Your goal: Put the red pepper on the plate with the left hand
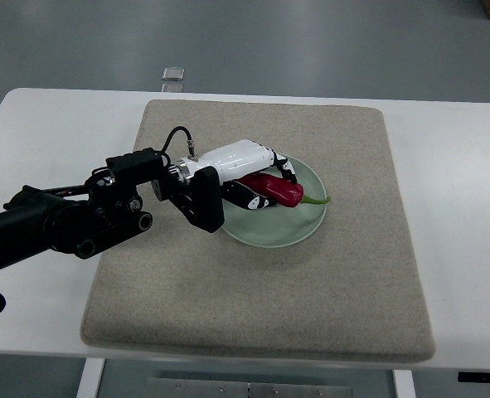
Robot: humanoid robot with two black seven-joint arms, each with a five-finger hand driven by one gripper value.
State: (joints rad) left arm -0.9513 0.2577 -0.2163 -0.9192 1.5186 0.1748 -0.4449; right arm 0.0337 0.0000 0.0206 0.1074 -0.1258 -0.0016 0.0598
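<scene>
A: Where is the pepper [276, 190] being seen?

B: It is being held over the plate [298, 228], with its red body lying across the plate's left and middle part. Its green stem [316, 200] is pointing right, reaching out to the plate's right rim.

A: Is it being gripped?

B: Yes. The left hand [257, 178] is being closed around it: the white back of the hand is lying over the top of the pepper, and dark fingers [246, 197] are being curled underneath it. Whether the pepper is already touching the plate cannot be told from this view.

A: How is the arm being brought in?

B: The left arm [70, 220] is being extended from the picture's left edge, black along its length, with a cable [177, 133] looping above the wrist.

A: What is the plate being carried on?

B: It is pale green and is sitting on a grey-beige mat [261, 298], right of the mat's centre. The mat is lying on a white surface [460, 182], covering most of it.

A: Is anything else being shown?

B: A small metal piece [173, 77] is being seen at the far edge of the surface, beyond the mat, well apart from the plate.
</scene>
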